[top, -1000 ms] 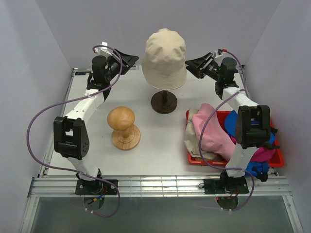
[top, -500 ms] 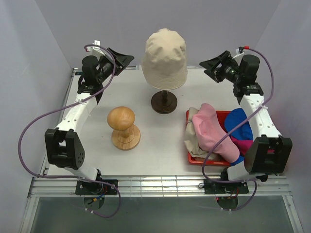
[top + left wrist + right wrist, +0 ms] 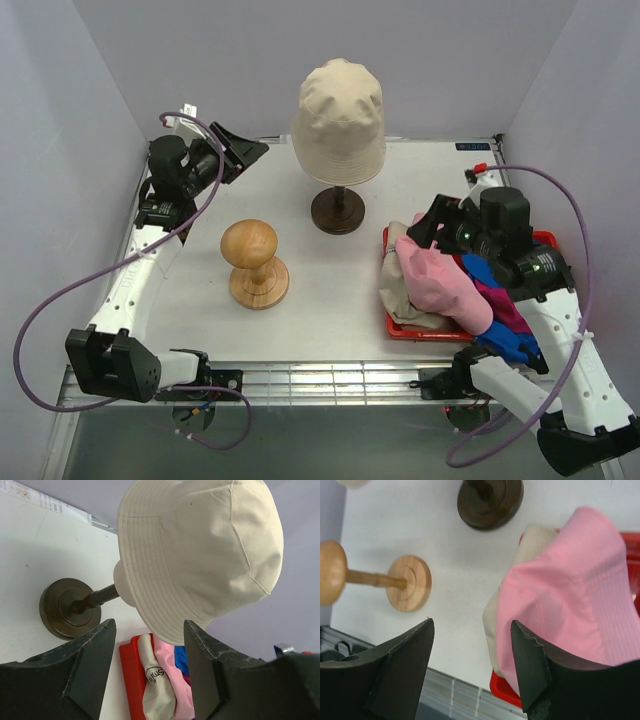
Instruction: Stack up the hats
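top view: cream bucket hat [image 3: 340, 115] sits on the mannequin head, upright on the dark stand [image 3: 338, 210] at the middle far side of the table [image 3: 330, 310]. wooden hat block [image 3: 255, 262] stands bare to the left of the stand, apart from it. red tray [image 3: 400, 330] at the right near side of the table holds the other hats in a loose heap: pink bucket hat [image 3: 440, 285] on top toward the left, a beige hat [image 3: 398, 290] under it and draped over the tray's left rim, blue cap [image 3: 515, 345] and magenta cap [image 3: 505, 310] at the right, partly hidden by the right arm. left fingers [image 3: 250, 150] are raised at the far left of the table, aimed at the hat on the stand, spread, gripping nothing. left wrist view: left fingers [image 3: 75, 680] frame the cream bucket hat [image 3: 200, 555], a sliver of mannequin head [image 3: 122, 580] below its brim, the stand [image 3: 67, 607] and the beige hat [image 3: 155, 685]. right fingers [image 3: 428, 225] hang over the tray's far left corner above the pink bucket hat, spread, nothing between them; contact with the fabric cannot be told. right wrist view: right fingers [image 3: 400, 670] wide apart, pink bucket hat [image 3: 560, 580] under the right-hand one, hat block [image 3: 370, 577] to the left.
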`<action>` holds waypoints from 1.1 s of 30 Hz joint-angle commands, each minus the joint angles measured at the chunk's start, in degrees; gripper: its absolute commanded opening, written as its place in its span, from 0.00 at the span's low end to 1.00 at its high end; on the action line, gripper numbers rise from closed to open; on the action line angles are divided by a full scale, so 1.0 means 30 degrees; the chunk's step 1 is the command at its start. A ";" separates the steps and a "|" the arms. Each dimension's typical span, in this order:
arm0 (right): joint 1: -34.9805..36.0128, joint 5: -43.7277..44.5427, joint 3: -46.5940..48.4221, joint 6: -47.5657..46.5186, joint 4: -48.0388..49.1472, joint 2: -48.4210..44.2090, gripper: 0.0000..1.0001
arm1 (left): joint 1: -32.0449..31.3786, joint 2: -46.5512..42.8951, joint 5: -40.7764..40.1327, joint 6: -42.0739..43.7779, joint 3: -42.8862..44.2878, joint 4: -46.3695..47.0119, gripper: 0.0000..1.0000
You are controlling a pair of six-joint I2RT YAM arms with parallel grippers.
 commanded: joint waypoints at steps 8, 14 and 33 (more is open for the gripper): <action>0.6399 0.8357 -0.1489 0.1001 -0.4654 -0.0726 0.66 | -0.0004 -0.2811 0.0355 0.0478 -0.0450 -0.2048 0.67; 0.8042 0.9503 -0.1605 0.0709 -0.5095 0.0297 0.66 | -0.0004 -0.3397 0.0121 0.0538 -0.1122 -0.2430 0.67; 0.9337 1.1028 -0.2045 -0.0111 -0.4686 0.2908 0.47 | -0.0033 -0.2987 0.0033 0.0596 -0.1153 -0.2517 0.66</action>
